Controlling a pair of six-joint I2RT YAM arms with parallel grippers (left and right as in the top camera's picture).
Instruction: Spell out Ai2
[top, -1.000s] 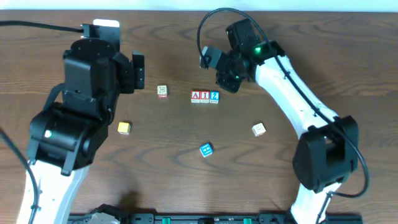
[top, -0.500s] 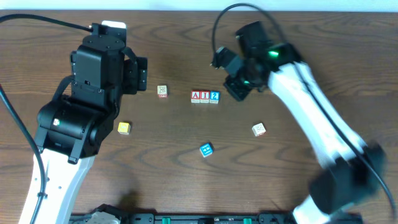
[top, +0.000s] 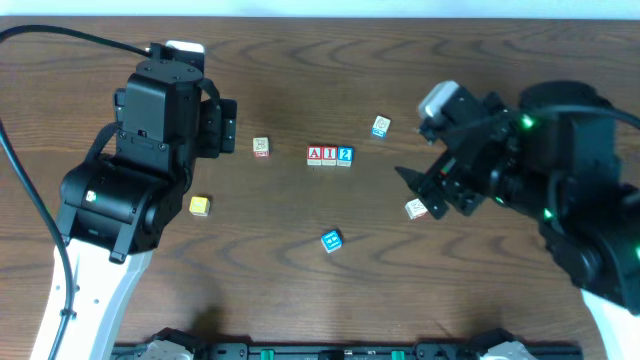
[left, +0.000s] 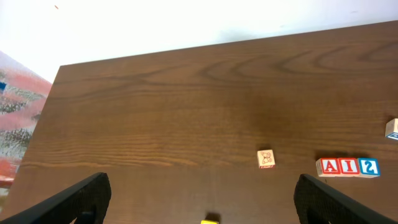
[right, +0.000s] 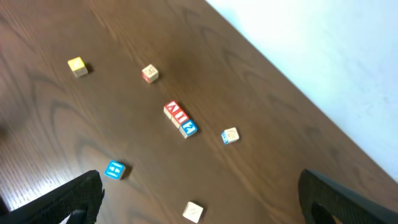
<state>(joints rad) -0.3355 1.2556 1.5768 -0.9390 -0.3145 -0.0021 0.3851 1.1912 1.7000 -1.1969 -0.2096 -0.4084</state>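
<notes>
Bare wood lies open along the far edge of the table (top: 300, 60) and across its near middle, leaving wide lanes for an approach. The A-I-2 block row (top: 329, 155) sits mid-table, with a tan block (top: 261, 146) off its left end and a blue-edged block (top: 380, 126) beyond its right end, gaps between them all. A yellow block (top: 200, 205) and a blue block (top: 331, 240) dot the nearer ground. The right arm (top: 560, 190) overhangs a cream block (top: 416, 209) at right; the left arm (top: 140, 170) fills the left side.
</notes>
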